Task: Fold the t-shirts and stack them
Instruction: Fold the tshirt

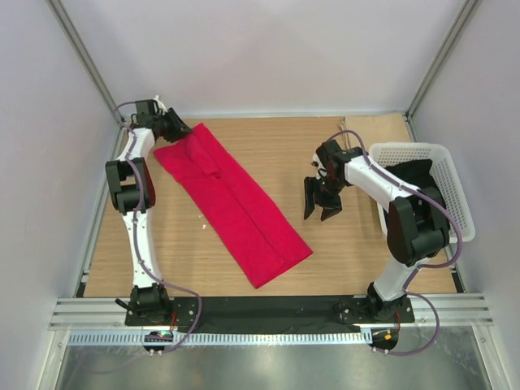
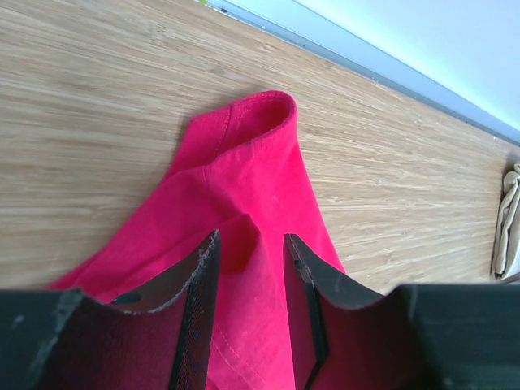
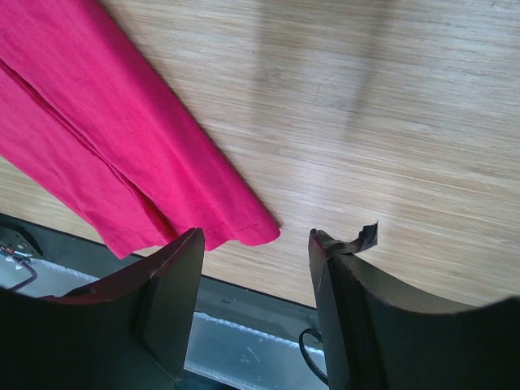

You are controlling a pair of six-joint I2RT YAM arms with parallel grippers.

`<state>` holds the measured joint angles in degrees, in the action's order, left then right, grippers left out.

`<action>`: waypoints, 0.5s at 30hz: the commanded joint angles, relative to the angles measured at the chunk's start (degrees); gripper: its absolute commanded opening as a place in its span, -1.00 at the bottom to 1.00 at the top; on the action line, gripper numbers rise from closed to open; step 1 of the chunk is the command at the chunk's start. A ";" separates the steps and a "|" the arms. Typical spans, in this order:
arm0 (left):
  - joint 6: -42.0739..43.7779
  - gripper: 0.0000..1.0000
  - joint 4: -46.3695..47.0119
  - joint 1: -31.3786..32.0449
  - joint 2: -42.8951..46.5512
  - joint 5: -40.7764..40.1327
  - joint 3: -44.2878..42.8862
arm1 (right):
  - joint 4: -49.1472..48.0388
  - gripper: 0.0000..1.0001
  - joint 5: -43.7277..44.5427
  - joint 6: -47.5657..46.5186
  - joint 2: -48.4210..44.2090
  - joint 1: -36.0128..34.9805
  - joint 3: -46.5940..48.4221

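Crimson t-shirt [image 1: 236,203], folded to a long strip, diagonal on wooden table [image 1: 349,252] left of centre, left gripper [image 1: 180,128] at its far corner, jaws apart over the cloth, right gripper [image 1: 322,207] spread wide above the wood nearby, white basket [image 1: 457,191] at right edge.

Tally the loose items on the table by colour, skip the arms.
Red: 1, t-shirt, lying as a long strip
White: 1, lattice basket
Black: 1, dark item inside the basket, kind unclear
Beige: 1, cloth at the far right edge
Total: 4
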<state>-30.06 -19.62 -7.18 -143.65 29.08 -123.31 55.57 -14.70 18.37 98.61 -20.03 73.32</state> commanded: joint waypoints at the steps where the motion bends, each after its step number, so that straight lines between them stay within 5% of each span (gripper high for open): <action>1: -0.87 -0.24 2.74 0.85 -2.06 2.91 -3.34 | 0.68 0.22 -0.07 0.61 0.27 -0.44 1.04; 15: 7.64 -0.26 -2.97 2.61 3.63 0.98 -3.52 | 0.33 0.22 -0.42 0.26 0.71 -0.53 1.04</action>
<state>-26.96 -20.45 -4.38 -146.82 30.50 -126.06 55.75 -14.70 18.37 99.04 -20.18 73.32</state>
